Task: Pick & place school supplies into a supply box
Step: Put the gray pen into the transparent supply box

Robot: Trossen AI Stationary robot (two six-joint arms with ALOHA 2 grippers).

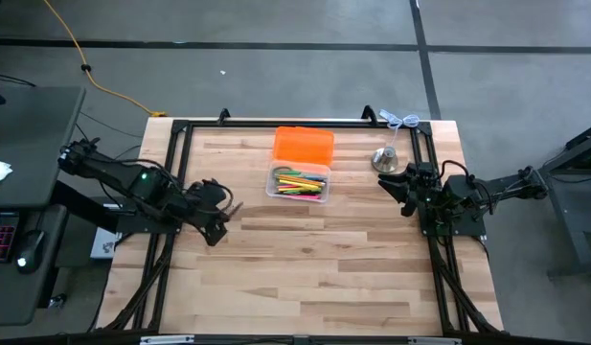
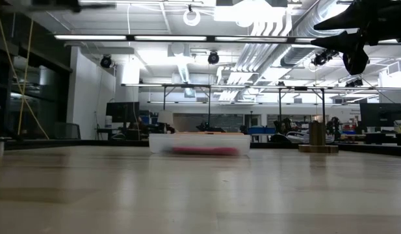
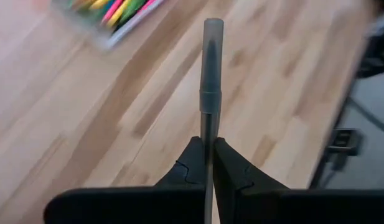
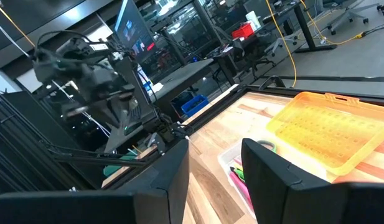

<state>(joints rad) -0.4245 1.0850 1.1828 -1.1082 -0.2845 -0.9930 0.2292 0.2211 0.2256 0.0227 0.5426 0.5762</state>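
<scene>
Left hand (image 3: pixel 208 163) clamps a grey pen (image 3: pixel 211 68) upright between its fingers, above the bare wood surface (image 1: pixel 314 268), left of the box (image 1: pixel 298 182). Box sits near the surface's far edge (orange lid (image 1: pixel 304 145) flipped open behind it), with coloured pens (image 1: pixel 301 182) already lying inside. Right hand (image 1: pixel 395 186) hovers at the right side, well away from the box, jaws parted and empty. Metal bell (image 1: pixel 386 158) stands near the right hand, apart from the box.
</scene>
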